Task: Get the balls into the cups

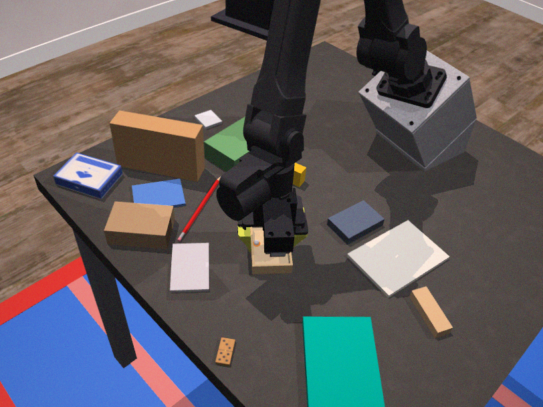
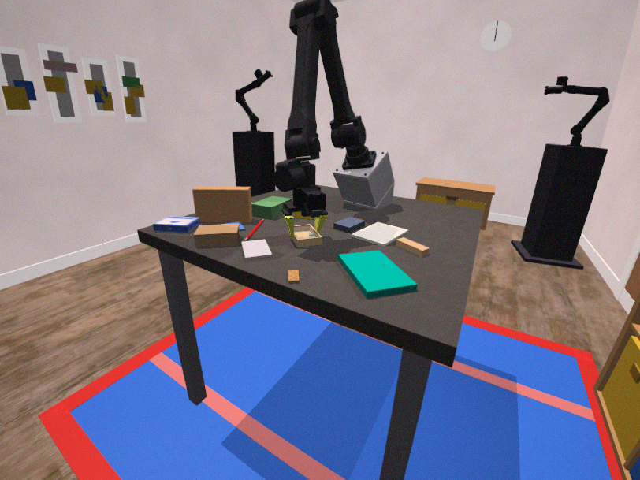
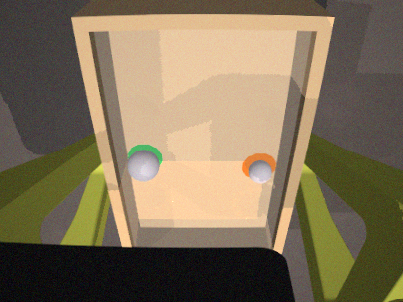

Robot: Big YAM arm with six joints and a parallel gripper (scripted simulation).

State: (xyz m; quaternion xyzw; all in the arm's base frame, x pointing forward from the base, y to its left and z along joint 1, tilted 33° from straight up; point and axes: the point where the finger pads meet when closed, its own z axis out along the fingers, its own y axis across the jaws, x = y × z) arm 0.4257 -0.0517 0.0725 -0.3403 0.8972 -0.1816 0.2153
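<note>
The wooden puzzle (image 3: 201, 124) is a shallow tan box under a clear cover. In the wrist view the large grey ball sits in the green cup (image 3: 145, 153) at the left wall, and the small grey ball sits in the orange cup (image 3: 259, 163) at the right wall. My gripper (image 1: 271, 239) is shut on the puzzle, its yellow-green fingers on both long sides. In the top and exterior views the puzzle (image 1: 270, 258) (image 2: 306, 234) is low at the table top near the middle; I cannot tell whether it touches the table.
Around the puzzle lie a white card (image 1: 190, 266), a red pencil (image 1: 198, 208), a slate block (image 1: 355, 220), a white slab (image 1: 397, 256), a teal slab (image 1: 342, 361), a domino (image 1: 225, 351), tan boxes (image 1: 156, 144) and a green block (image 1: 226, 144). The grey robot base (image 1: 420, 113) stands behind.
</note>
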